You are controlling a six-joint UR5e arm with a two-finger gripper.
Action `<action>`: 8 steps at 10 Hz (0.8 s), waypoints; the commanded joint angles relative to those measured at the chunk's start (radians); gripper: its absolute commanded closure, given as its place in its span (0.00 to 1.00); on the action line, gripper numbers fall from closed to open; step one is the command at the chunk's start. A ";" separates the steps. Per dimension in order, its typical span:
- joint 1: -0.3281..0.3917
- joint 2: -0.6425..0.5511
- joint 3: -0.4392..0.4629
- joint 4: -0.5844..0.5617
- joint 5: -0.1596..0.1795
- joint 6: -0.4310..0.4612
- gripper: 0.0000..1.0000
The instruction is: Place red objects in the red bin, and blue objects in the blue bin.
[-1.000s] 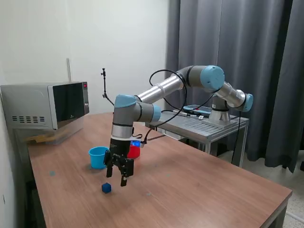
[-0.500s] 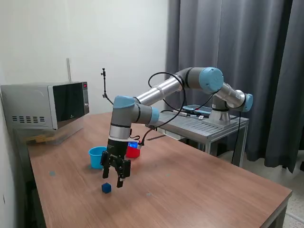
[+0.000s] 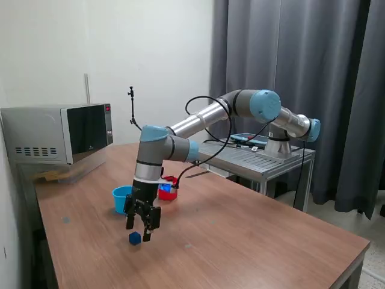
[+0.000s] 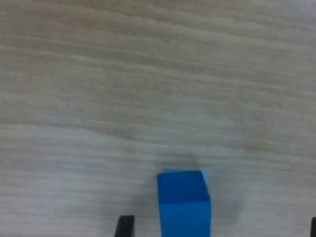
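A dark-blue cube (image 3: pixel 135 238) lies on the wooden table (image 3: pixel 252 235). My gripper (image 3: pixel 138 231) hangs open just above it, fingers spread to either side, holding nothing. In the wrist view the blue cube (image 4: pixel 184 203) sits on the wood between my dark fingertips (image 4: pixel 125 226), nearer one of them. The light-blue cup (image 3: pixel 122 198) stands behind my gripper, toward the exterior view's left. The red cup (image 3: pixel 168 191) stands beside it, partly hidden by my arm. No red cubes and no second blue cube show.
A microwave (image 3: pixel 57 133) stands at the back on the exterior view's left. A metal cart (image 3: pixel 258 156) with the arm's base stands behind the table on the exterior view's right. A thin black stand (image 3: pixel 132 108) rises behind the cups.
My gripper has moved toward the exterior view's left and lower, from beside the blue cube to just over it. The cube and cups have not moved.
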 commanded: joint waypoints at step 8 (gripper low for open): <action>-0.018 0.016 -0.021 0.009 -0.038 0.059 0.00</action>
